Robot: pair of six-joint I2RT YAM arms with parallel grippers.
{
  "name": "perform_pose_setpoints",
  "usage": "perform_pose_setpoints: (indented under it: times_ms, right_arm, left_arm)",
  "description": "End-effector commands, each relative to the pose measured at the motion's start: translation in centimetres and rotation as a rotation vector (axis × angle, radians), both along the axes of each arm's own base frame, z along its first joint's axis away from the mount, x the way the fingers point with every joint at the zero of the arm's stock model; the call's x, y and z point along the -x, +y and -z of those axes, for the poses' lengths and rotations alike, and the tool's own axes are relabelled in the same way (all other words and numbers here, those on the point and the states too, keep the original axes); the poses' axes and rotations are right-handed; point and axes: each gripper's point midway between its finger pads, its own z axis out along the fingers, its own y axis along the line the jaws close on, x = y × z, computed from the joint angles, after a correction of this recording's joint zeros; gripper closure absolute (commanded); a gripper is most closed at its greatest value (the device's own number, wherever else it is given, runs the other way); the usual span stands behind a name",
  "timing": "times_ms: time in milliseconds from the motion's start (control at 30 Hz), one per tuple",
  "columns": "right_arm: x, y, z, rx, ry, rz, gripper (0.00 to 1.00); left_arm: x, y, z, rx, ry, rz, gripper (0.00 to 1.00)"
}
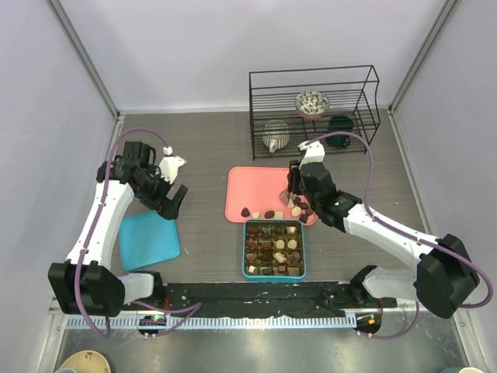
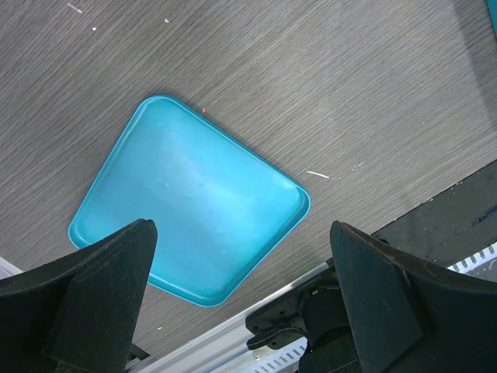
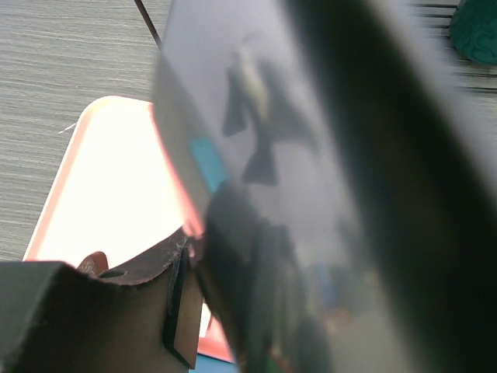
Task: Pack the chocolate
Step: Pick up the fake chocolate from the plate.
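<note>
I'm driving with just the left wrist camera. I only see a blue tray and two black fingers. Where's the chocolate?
Observer: The loose chocolate pieces lie along the near edge of a pink tray in the middle of the table, off to the right of your blue tray.
Operator: Is there a box they go in?
Observer: Yes. A teal box with little compartments sits right in front of the pink tray, and many of its compartments already hold pieces.
Operator: What's the other arm doing?
Observer: The right gripper is up above the pink tray's right side, over the pieces there. I can't tell if it holds one.
</note>
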Motion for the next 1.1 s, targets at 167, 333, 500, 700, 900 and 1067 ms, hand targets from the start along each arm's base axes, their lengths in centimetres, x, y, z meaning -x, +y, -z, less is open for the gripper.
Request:
perform_pose_setpoints:
  times_ms: [167, 333, 500, 700, 900, 1067]
  right_arm:
    - [-0.9, 0.3, 0.0, 0.017, 0.0, 0.008, 0.56]
    - [-0.7, 1.5, 0.1, 0.002, 0.004, -0.024, 0.56]
    - [0.3, 3.5, -0.8, -0.012, -0.018, -0.087, 0.57]
    - [0.7, 3.8, -2.5, -0.028, -0.052, -0.102, 0.57]
    - [0.3, 3.6, -3.4, -0.01, -0.083, -0.091, 0.57]
    - [-0.2, 3.9, -5.0, -0.006, -0.127, -0.104, 0.57]
  left_arm:
    - [-0.4, 0.0, -1.5, 0.002, -0.054, 0.014, 0.0]
    - [-0.5, -0.1, -1.4, 0.009, -0.05, 0.014, 0.0]
    - [-0.4, 0.1, -1.3, 0.001, -0.051, 0.017, 0.0]
    - [-0.2, 0.0, -1.1, 0.004, -0.047, 0.018, 0.0]
    - [-0.3, -0.1, -1.1, 0.008, -0.047, 0.015, 0.0]
    - [-0.3, 0.0, -1.1, 0.005, -0.05, 0.017, 0.0]
